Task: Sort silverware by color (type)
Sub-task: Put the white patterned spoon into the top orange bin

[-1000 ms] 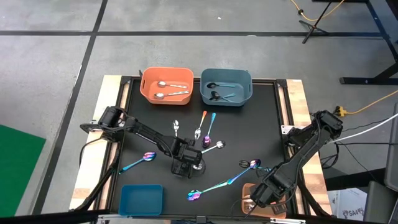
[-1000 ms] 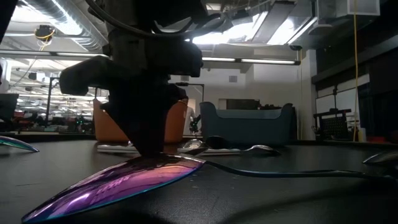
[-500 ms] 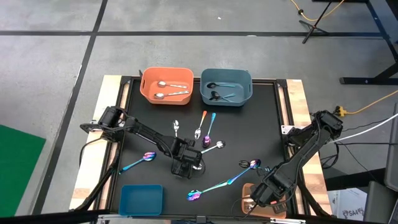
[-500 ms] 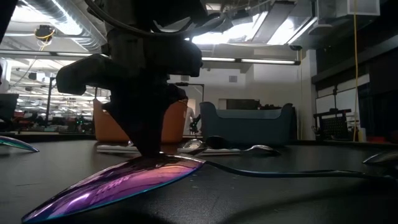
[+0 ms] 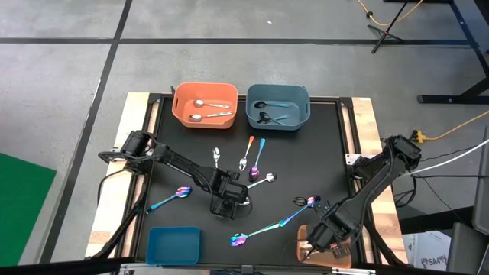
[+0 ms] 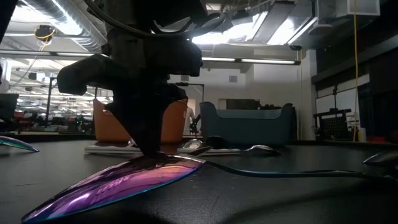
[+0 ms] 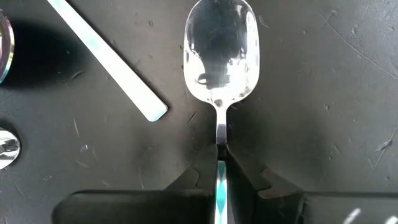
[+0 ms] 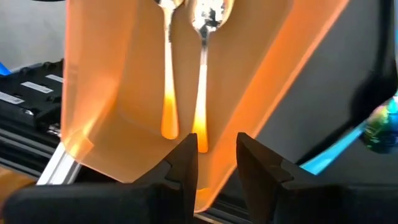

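Note:
My left gripper point(image 5: 227, 202) stands at mid-table, pointing steeply down, shut on a spoon with a silver bowl point(image 7: 219, 56) and a teal handle; that bowl point(image 5: 269, 177) lies just right of the gripper. More silverware lies flat on the black mat: an iridescent spoon point(image 5: 172, 197) to the left, a long iridescent one point(image 5: 263, 228) near the front, its purple bowl point(image 6: 124, 180) large in the low view. My right gripper point(image 8: 216, 158) hangs open over the near-right orange bin point(image 5: 304, 246), above two orange-handled spoons point(image 8: 200, 74) lying in it. My left gripper pinches the spoon's teal handle point(image 7: 220, 183) between its two fingers, just behind the thin neck. The fingers come from above, pointing steeply down, one on each side of the handle. The spoon lies flat on the mat, bowl up.
A far orange bin point(image 5: 182, 107) holds two silver spoons and the far blue bin point(image 5: 302, 107) holds black ones. A blue bin point(image 5: 173, 244) sits near left. Three small spoons point(image 5: 246, 153) lie between the far bins and my left gripper, another point(image 5: 307, 202) near my right arm.
My left gripper has shut on the spoon's handle while staying in place. In the low view the handle's free end has slid a little sideways along the mat.

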